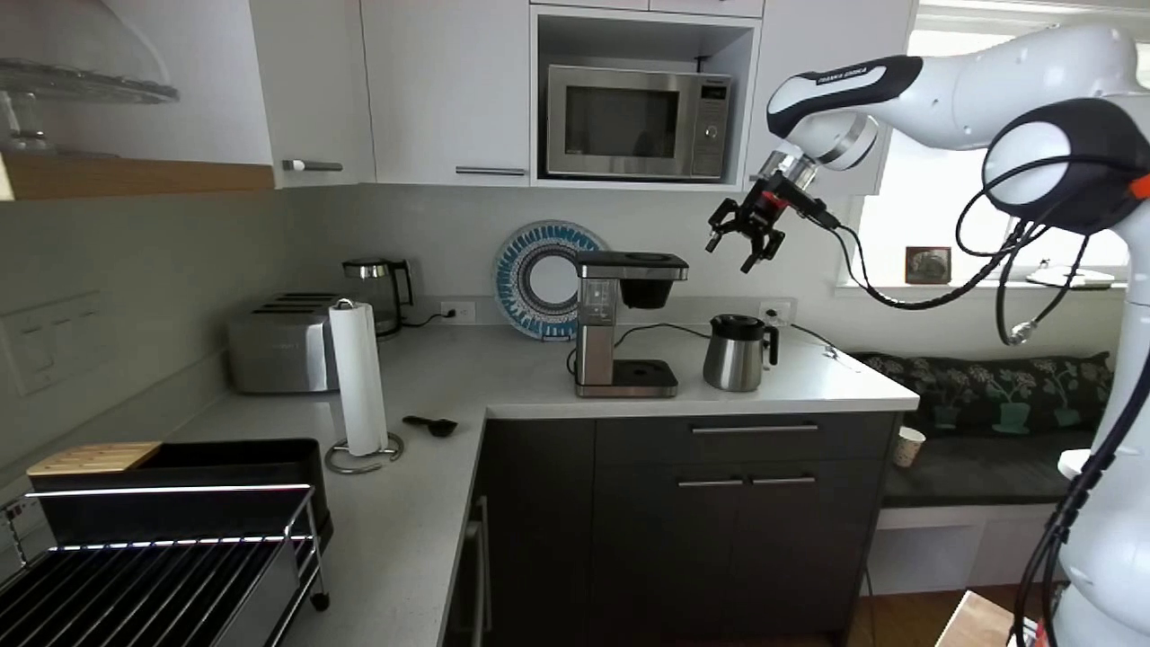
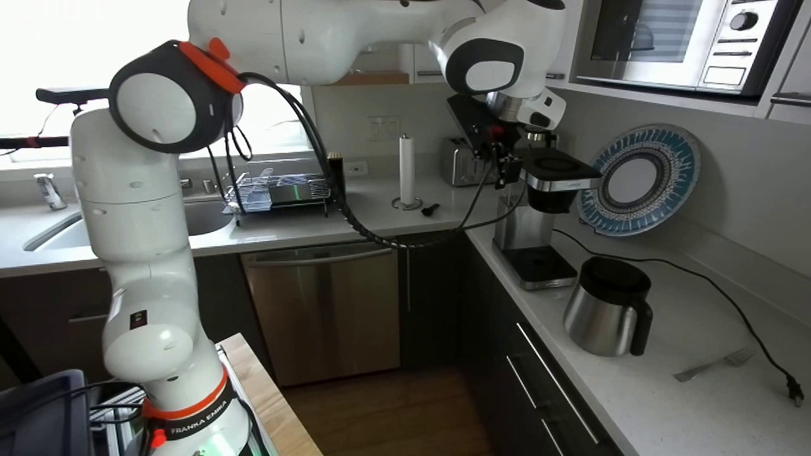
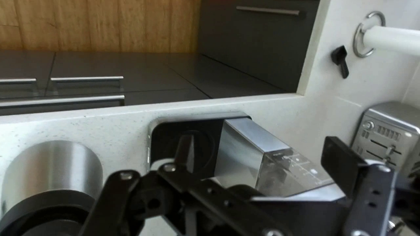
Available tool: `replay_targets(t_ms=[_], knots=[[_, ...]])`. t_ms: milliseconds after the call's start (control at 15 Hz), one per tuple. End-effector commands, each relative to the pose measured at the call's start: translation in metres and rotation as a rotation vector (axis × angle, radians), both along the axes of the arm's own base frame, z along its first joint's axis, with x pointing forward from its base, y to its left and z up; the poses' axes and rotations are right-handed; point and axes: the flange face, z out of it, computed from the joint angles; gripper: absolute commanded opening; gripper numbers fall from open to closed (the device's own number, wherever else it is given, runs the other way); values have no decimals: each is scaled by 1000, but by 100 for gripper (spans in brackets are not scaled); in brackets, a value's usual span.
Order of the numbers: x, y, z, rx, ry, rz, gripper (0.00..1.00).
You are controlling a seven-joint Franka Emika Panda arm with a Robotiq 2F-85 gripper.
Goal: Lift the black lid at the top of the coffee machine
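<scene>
1. One coffee machine (image 1: 597, 328) stands upright on the pale surface (image 1: 530, 377), near the steel jug (image 1: 732, 359).
2. Lengthwise, its overhanging top (image 1: 629, 270) and flat base plate (image 1: 642, 376) both reach out level from the silver column (image 3: 241, 154), along the surface; that end points toward the jug.
3. The black lid (image 2: 559, 164) is at the very top of the machine, lying flat, a round ring (image 2: 556, 162) showing on it; its long axis seems to follow the same line as the overhang.
4. Near that top hang the jaws, slanting downward and apart from the lid. They are spread wide, released, with a gap between them.
5. From where I stand I can read FRANKA EMIKA on the dark band (image 2: 199, 416) round the foot of the robot arm (image 2: 127, 202), and the same name on its upper link (image 1: 862, 94) in an exterior view.
6. Pale markings (image 3: 298, 160) run over the machine's clear tank (image 3: 290, 175) in the wrist view, too small for me to read.
7. Over the display (image 1: 714, 93) of the microwave (image 1: 622, 124) sits a little mark, also too small to make out.
</scene>
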Motion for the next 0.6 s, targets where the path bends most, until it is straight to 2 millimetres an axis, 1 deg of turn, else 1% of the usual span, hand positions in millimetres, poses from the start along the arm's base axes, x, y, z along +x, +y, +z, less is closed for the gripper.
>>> replay_targets(t_ms=[0, 67, 200, 267, 467, 533], knots=[[38, -33, 2, 39, -21, -50, 100], [19, -20, 1, 15, -25, -29, 100], [32, -31, -2, 11, -30, -44, 100], [35, -33, -3, 9, -31, -45, 100], [38, -32, -1, 9, -33, -49, 100], [46, -34, -3, 33, -60, -57, 100]])
